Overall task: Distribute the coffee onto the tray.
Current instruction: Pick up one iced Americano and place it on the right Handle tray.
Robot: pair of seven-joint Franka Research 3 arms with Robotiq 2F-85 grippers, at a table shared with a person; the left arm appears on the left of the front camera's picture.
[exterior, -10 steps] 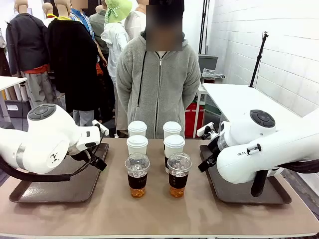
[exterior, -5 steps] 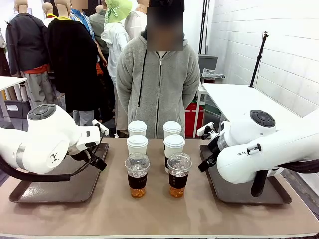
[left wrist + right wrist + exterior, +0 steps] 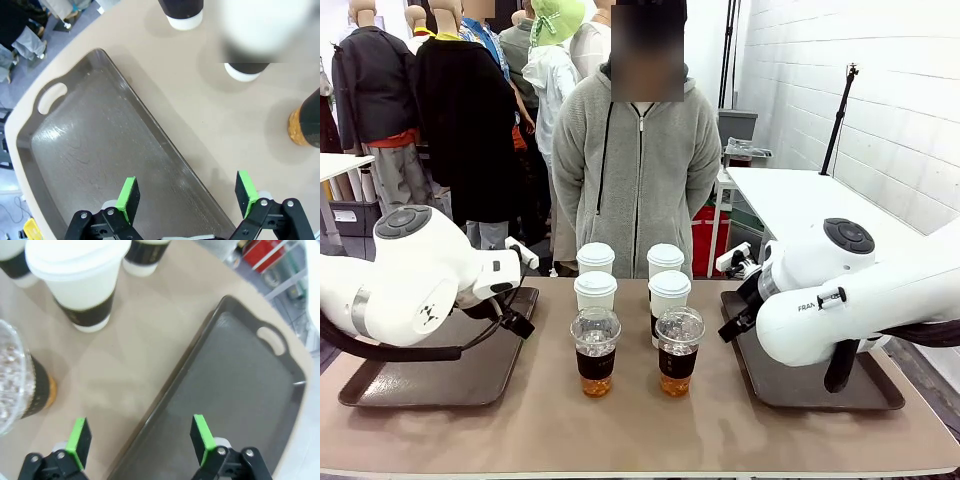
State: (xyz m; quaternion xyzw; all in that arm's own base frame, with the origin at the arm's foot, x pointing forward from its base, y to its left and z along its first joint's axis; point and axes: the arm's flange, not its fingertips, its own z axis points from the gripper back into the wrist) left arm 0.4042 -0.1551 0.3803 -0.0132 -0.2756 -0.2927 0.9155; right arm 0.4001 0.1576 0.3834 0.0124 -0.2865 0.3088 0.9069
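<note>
The coffee stands mid-table in three rows of two: white lidded paper cups (image 3: pixel 595 258) (image 3: pixel 666 258) (image 3: pixel 595 290) (image 3: pixel 670 291) at the back, two clear dome-lidded cups (image 3: pixel 595 350) (image 3: pixel 679 348) of amber drink in front. My left gripper (image 3: pixel 187 192) is open above the inner edge of the left tray (image 3: pixel 85 150), with a clear cup (image 3: pixel 304 127) off to one side. The right gripper (image 3: pixel 141 435) hangs open over the inner rim of the right tray (image 3: pixel 245 385); a white cup (image 3: pixel 82 282) and a clear cup (image 3: pixel 22 385) are close by. Both trays are bare.
A person in a grey zip jacket (image 3: pixel 638 170) stands behind the far table edge, arms at the sides. The left arm's bulk (image 3: pixel 410 280) looms over the left tray (image 3: pixel 440 380), the right arm (image 3: pixel 840 305) over the right tray (image 3: pixel 800 385). Open tabletop lies in front of the cups.
Both arms have shifted very slightly. The cups and the trays stand as before.
</note>
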